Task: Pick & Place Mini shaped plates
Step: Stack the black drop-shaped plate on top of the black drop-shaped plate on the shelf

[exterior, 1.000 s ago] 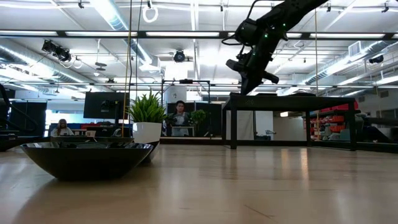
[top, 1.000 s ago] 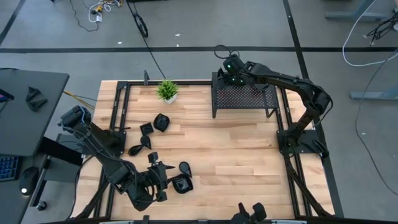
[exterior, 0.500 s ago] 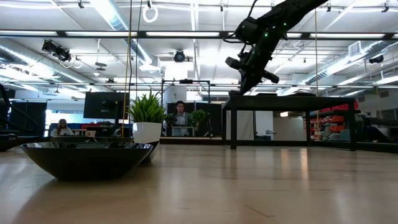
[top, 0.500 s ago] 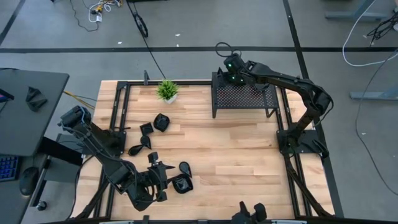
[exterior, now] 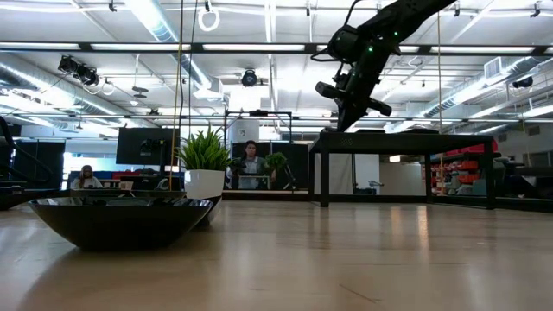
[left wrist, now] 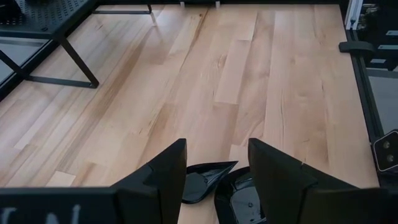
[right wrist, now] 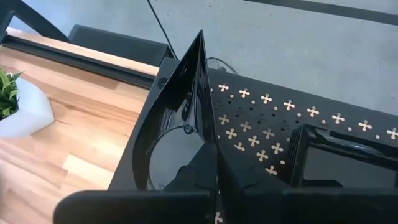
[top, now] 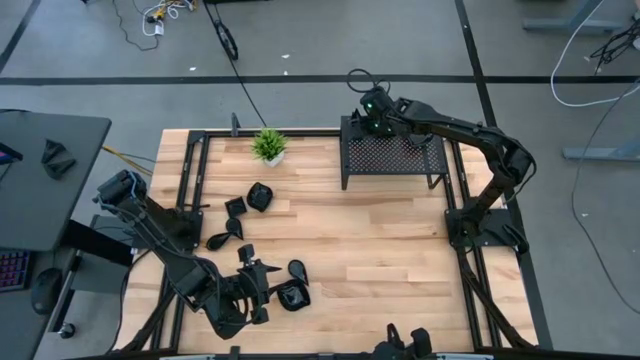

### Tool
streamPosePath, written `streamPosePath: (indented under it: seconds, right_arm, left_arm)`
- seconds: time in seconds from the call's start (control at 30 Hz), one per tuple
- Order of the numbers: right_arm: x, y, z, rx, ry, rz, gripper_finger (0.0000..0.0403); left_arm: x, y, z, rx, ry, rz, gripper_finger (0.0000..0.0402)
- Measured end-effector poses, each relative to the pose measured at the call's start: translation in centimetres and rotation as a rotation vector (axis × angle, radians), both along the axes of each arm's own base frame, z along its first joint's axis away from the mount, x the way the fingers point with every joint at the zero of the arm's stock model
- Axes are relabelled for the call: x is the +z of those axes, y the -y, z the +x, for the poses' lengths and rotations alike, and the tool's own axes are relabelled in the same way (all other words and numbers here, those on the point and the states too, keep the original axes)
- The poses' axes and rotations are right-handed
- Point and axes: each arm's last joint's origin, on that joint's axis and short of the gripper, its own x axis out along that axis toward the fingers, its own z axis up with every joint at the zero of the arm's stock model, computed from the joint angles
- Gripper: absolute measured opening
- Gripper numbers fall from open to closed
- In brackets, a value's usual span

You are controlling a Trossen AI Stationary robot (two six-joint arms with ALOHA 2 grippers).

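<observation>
- My right arm reaches from its base at the table's right edge across to the far left corner of the black perforated rack (top: 392, 155), elbow high, wrist bent downward.
- My right gripper (top: 372, 112) hangs just above that corner, fingers clamped on the rim of a glossy black teardrop plate (right wrist: 177, 124), which stands on edge, tilted, over the rack's top.
- Another black plate (right wrist: 339, 163) already lies flat on the rack.
- My left arm is folded low along the table's near left side, with my left gripper (left wrist: 214, 168) pointing across the wooden table (top: 380, 250), fingers parted and holding nothing.
- Two plates lie just past its fingertips, a teardrop one (left wrist: 205, 179) touching a rounded one (left wrist: 239, 196).
- More plates (top: 250, 200) sit on the table's left part, near the potted plant (top: 269, 146).
</observation>
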Motion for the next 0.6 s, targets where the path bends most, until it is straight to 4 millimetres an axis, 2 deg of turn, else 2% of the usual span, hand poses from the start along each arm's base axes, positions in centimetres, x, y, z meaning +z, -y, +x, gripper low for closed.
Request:
streamPosePath:
  seconds: [0.2,0.47,0.6]
  right_arm:
    - [-0.03,0.00,-0.06,-0.009,-0.009,-0.003,0.0016]
    - [0.05,0.07,0.00,0.022,-0.025,-0.030,0.0102]
    - [0.31,0.15,0.35,0.066,-0.019,-0.076,0.0123]
  left_arm:
    - [0.00,0.00,0.00,0.000,0.000,0.000,0.0177]
    - [0.00,-0.01,0.01,0.001,0.001,0.000,0.0177]
    - [0.00,0.00,0.00,0.000,0.000,-0.001,0.0177]
